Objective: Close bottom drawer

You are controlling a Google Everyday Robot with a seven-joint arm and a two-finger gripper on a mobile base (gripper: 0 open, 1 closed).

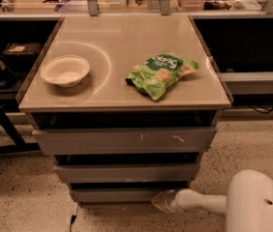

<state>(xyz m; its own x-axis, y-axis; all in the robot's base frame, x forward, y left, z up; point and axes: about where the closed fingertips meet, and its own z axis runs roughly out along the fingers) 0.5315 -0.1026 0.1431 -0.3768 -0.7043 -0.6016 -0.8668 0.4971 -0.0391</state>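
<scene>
The bottom drawer (pixel 112 195) is the narrowest of three stacked grey drawer fronts under the counter, a plain flat front low near the floor. A dark gap shows above it. My gripper (pixel 159 200) is at the end of the white arm (pixel 199 201) that reaches in from the lower right. It sits against the right end of the bottom drawer's front. The mid-width drawer (pixel 127 172) and the widest drawer with white scratch marks (pixel 124 140) are above it.
On the counter top (pixel 122 28) stand a white bowl (pixel 65 71) at the left and a green snack bag (pixel 160 73) at the right. Dark shelves and a table leg (pixel 6 124) are at the left. A grey ledge (pixel 255 81) is at the right.
</scene>
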